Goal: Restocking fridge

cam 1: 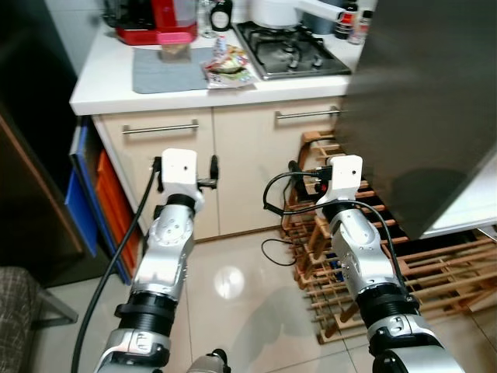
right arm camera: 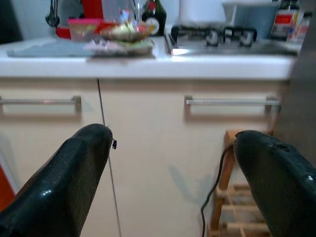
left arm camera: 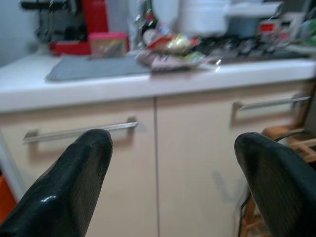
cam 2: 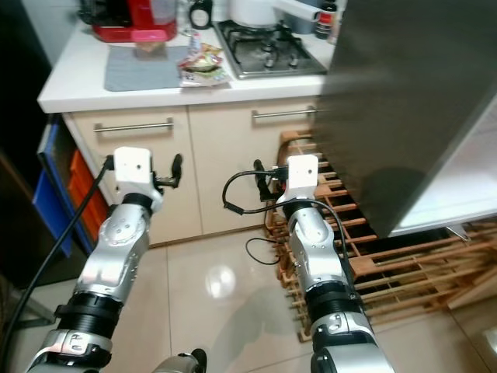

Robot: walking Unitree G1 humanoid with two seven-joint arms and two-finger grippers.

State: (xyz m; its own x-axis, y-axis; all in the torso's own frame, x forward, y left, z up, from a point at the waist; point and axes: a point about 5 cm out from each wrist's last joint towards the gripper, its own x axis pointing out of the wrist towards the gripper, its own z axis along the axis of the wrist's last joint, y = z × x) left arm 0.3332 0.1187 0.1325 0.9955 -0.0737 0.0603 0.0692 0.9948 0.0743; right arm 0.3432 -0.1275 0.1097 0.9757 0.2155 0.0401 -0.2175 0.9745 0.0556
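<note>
dark fridge door (cam 1: 423, 101) at right; wooden rack (cam 1: 435, 268) beneath

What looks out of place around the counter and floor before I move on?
A heap of crumpled snack packets lies loose on the counter beside the stove. A black cable trails across the floor by the wooden rack. Both grippers, left and right, are open and empty.
</note>
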